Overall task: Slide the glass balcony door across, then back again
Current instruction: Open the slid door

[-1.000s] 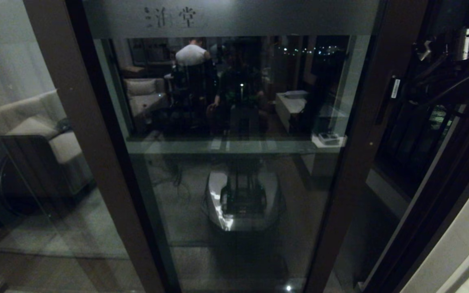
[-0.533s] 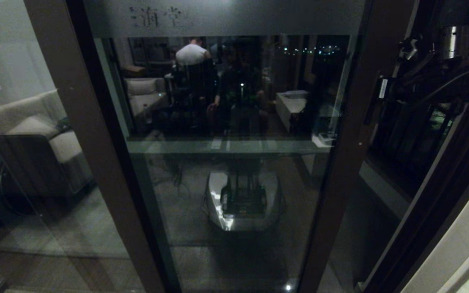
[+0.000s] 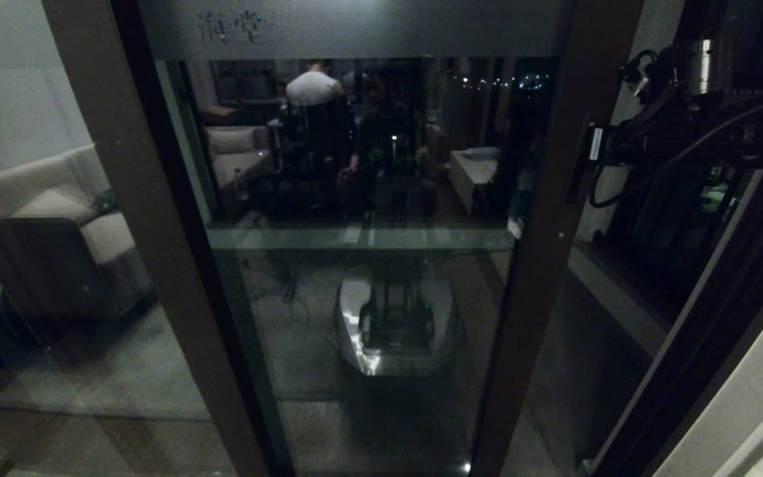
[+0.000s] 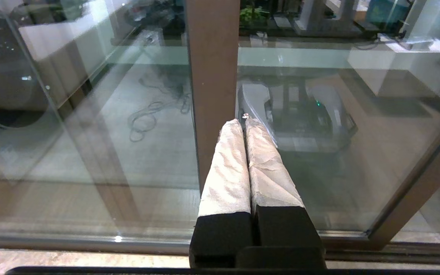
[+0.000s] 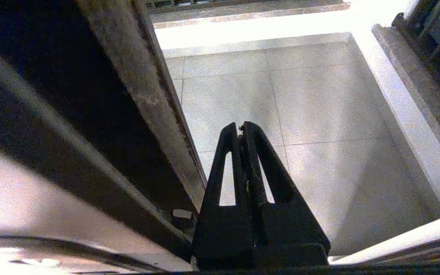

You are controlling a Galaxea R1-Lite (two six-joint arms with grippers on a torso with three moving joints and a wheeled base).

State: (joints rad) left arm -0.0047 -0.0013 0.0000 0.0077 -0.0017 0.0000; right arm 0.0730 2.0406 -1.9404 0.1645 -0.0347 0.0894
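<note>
The glass balcony door (image 3: 368, 298) fills the middle of the head view, with a frosted band and characters (image 3: 230, 28) along its top. Its dark brown right stile (image 3: 540, 232) stands away from the jamb, leaving a gap to the balcony. My right gripper (image 3: 571, 195) hangs fingers down, shut on nothing, against the stile's outer edge. In the right wrist view that gripper (image 5: 241, 128) sits just beside the door edge (image 5: 147, 95). The handle is hidden. My left gripper (image 4: 243, 121) is shut, held low in front of the glass, touching nothing.
The fixed glass panel (image 3: 44, 218) showing a sofa stands at the left behind its brown post (image 3: 150, 232). The dark jamb (image 3: 719, 318) and pale wall (image 3: 752, 397) bound the opening on the right. Balcony floor tiles (image 5: 300, 95) lie beyond.
The door has slid to the left, its characters and right stile shifting leftwards. My right arm moved left with the stile, and the gap at the jamb has widened.
</note>
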